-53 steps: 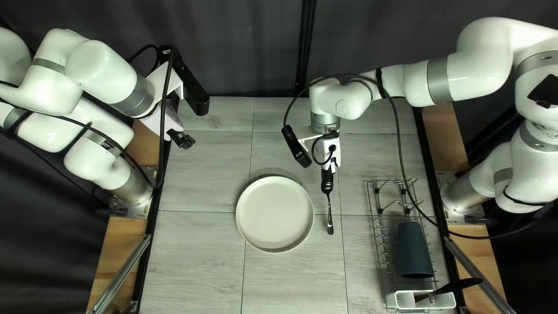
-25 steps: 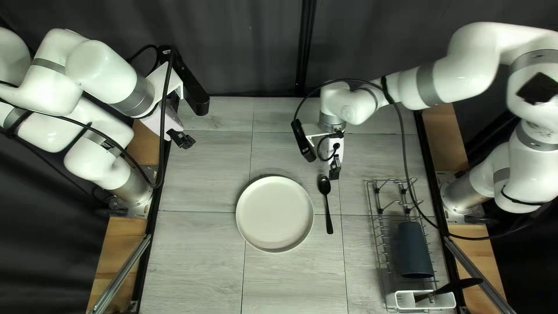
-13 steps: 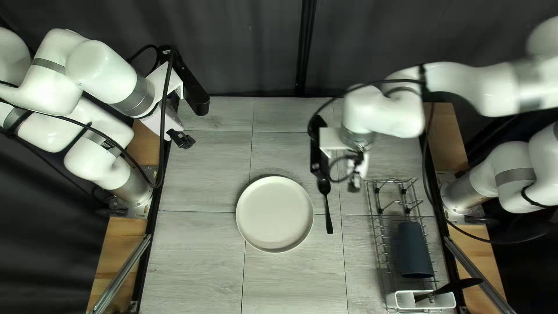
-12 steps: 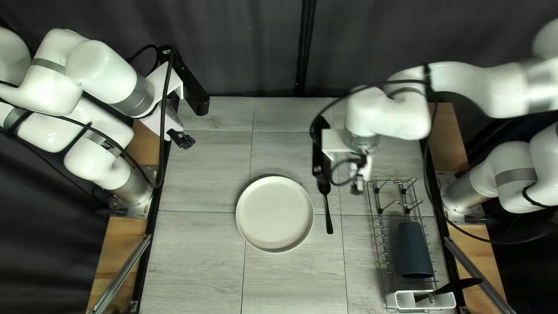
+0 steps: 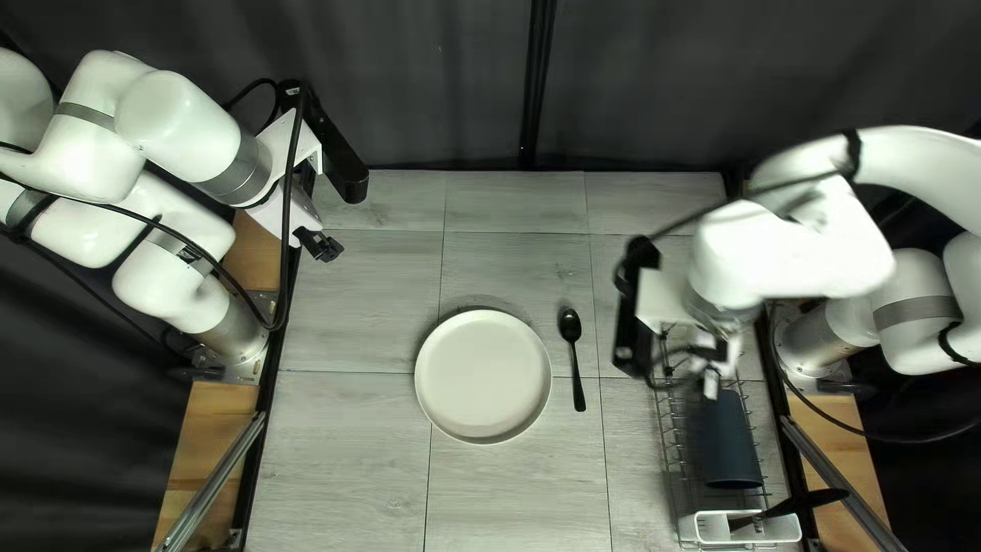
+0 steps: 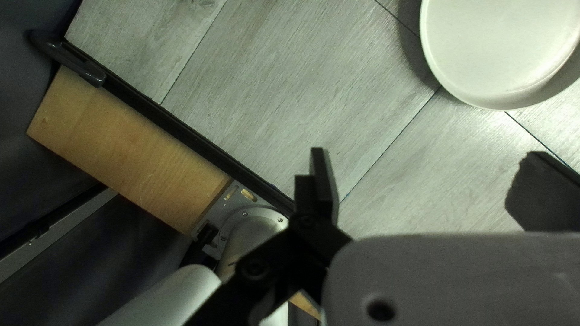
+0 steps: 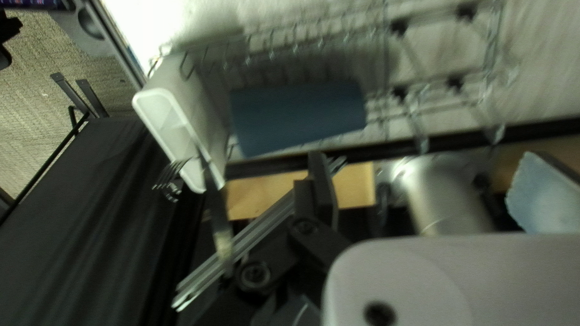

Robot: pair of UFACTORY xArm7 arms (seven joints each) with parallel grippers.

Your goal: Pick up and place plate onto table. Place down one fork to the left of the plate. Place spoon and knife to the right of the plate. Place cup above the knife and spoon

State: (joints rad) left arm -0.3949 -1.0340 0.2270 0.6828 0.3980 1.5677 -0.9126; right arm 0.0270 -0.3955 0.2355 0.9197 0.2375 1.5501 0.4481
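Note:
The pale plate (image 5: 482,376) lies on the table, and part of the plate (image 6: 501,48) shows in the left wrist view. Just right of it lies a black spoon (image 5: 574,358), bowl toward the far edge. My right gripper (image 5: 711,378), open and empty (image 7: 426,175), hangs over the wire rack near the dark blue cup (image 5: 728,440). That cup (image 7: 296,115) lies on its side in the rack. Fork tines (image 7: 172,173) and a long flat utensil, seemingly a knife (image 7: 214,202), stick out of the caddy. My left gripper (image 5: 321,245) stays at the table's far left, open and empty (image 6: 426,175).
The wire rack (image 5: 669,440) stands at the table's right, with its white caddy (image 5: 705,527) at the near end. Dark cutlery (image 5: 818,499) leans out over the right edge. My right arm's cable loops beside its base.
My right gripper has let go of the spoon, which stays on the table, and has moved right and nearer to over the rack. The left arm has not moved.

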